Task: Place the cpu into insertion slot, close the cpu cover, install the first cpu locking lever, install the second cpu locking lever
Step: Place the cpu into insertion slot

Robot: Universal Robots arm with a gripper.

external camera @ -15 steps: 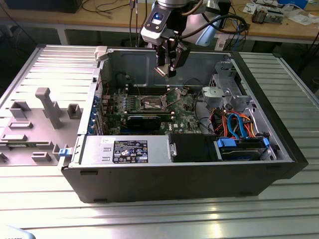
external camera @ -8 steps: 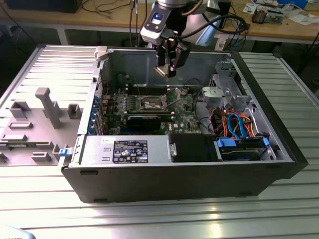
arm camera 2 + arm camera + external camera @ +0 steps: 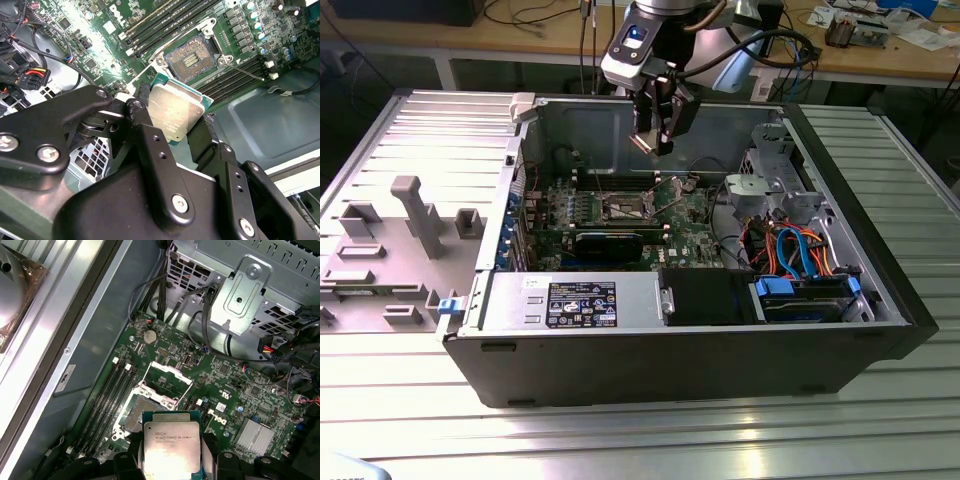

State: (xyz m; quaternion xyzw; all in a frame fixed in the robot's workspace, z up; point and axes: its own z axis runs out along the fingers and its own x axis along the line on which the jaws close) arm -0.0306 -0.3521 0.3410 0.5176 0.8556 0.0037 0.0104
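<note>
In the exterior view, the gripper (image 3: 655,138) is seen above the insertion slot (image 3: 623,208), inside the open computer case (image 3: 700,350), with the cpu (image 3: 642,143) clamped in it. In the second wrist view, the cpu (image 3: 175,112) is gripped by its edges between the black fingers (image 3: 150,135), well clear of the uncovered insertion slot (image 3: 192,59). In the first wrist view, the cpu (image 3: 171,445) is held before the insertion slot (image 3: 134,415), and the cpu cover (image 3: 167,382) is seen raised open at the slot's far side.
</note>
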